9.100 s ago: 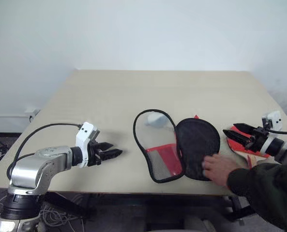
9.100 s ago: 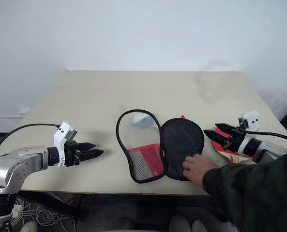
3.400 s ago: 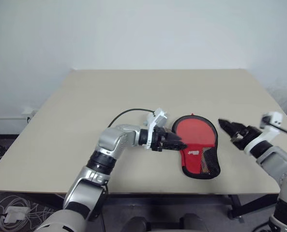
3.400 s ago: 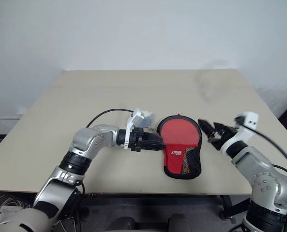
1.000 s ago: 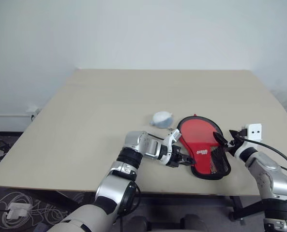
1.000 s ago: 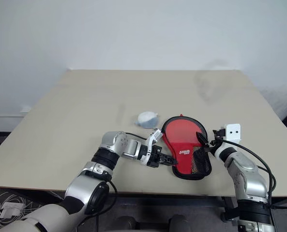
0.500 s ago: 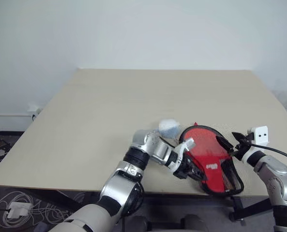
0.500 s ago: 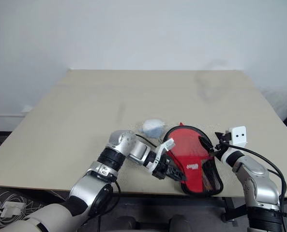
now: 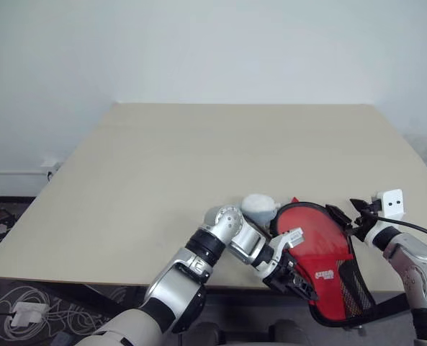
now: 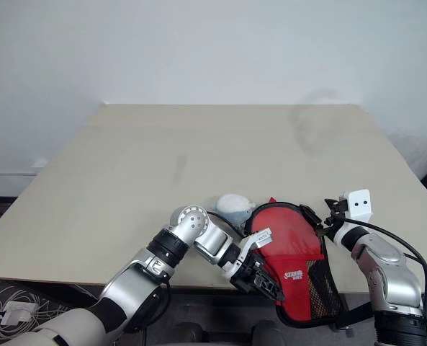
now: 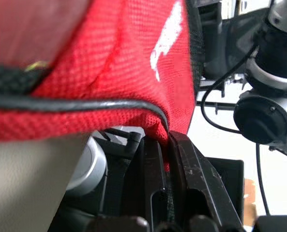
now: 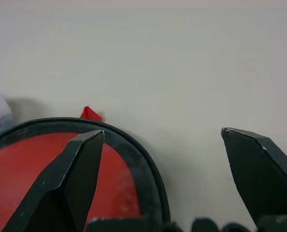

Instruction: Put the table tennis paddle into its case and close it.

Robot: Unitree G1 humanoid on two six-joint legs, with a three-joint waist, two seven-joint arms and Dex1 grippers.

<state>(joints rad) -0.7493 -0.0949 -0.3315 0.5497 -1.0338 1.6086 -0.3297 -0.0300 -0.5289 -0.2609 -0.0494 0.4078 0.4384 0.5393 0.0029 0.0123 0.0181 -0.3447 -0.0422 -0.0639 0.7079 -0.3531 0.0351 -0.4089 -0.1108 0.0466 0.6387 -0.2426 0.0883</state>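
Case [image 9: 321, 249]: red fabric, black piping, mesh pocket, white label; folded shut, contents hidden, lying at the table [image 9: 199, 158] front edge, its lower end overhanging. Left gripper [image 9: 299, 287] is pinching its edge. Right gripper [image 9: 346, 216], jaws wide, empty, is hovering beside its rim. Grey-white ball [image 9: 259, 207] is touching it.

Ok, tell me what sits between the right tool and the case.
Nothing: in the right wrist view the open right tool straddles the case rim, bare table beyond.

Paddle hidden inside case [image 9: 321, 252]
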